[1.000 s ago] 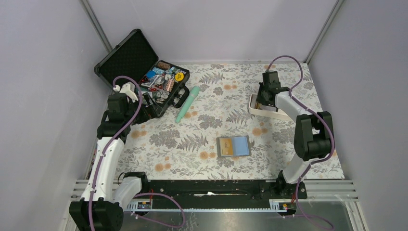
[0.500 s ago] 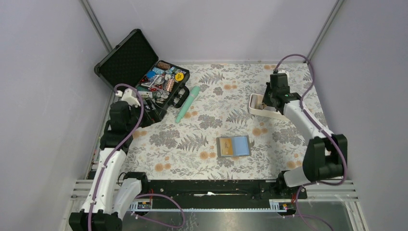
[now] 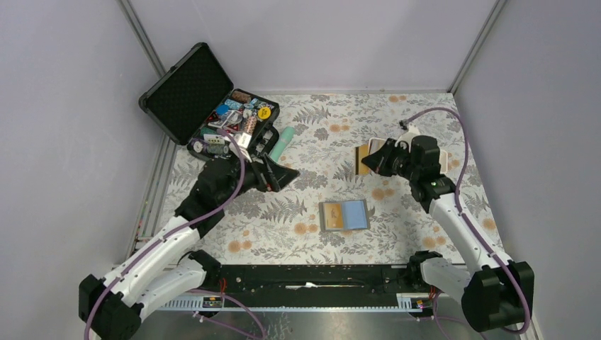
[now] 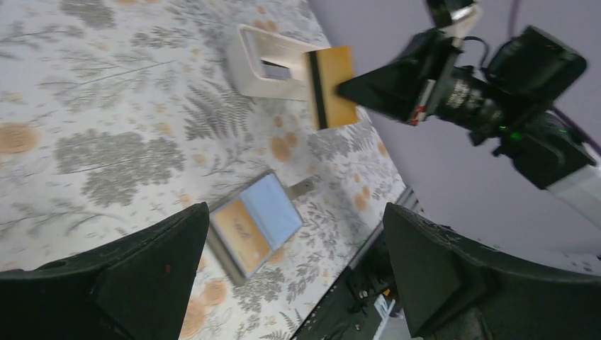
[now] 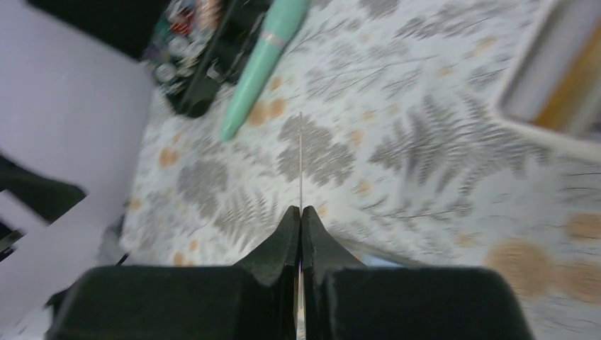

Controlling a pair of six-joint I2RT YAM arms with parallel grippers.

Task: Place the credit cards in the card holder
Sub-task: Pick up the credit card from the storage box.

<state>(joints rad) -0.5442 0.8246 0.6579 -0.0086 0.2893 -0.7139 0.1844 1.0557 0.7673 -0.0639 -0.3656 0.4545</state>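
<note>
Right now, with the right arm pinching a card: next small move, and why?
Probably carry the orange card toward the open card holder: the right end effector grips it edge-on, clear of the white tray, and the holder lies flat mid-table.

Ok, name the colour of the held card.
The card is orange-yellow, dark-striped; left wrist view shows it best.

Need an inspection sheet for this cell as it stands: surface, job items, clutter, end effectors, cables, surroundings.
Surface: floral cloth over the table.
Job's things: card holder lies open mid-table, showing an orange card and a blue card; a striped card is held in the air.
Clutter: open black case of small items, mint-green tube, white tray.
End effectors: left end effector open, empty; right end effector shut on the striped card.
Cables: purple cables along both arms.
Surroundings: plain walls, metal posts; nothing else seen.
</note>
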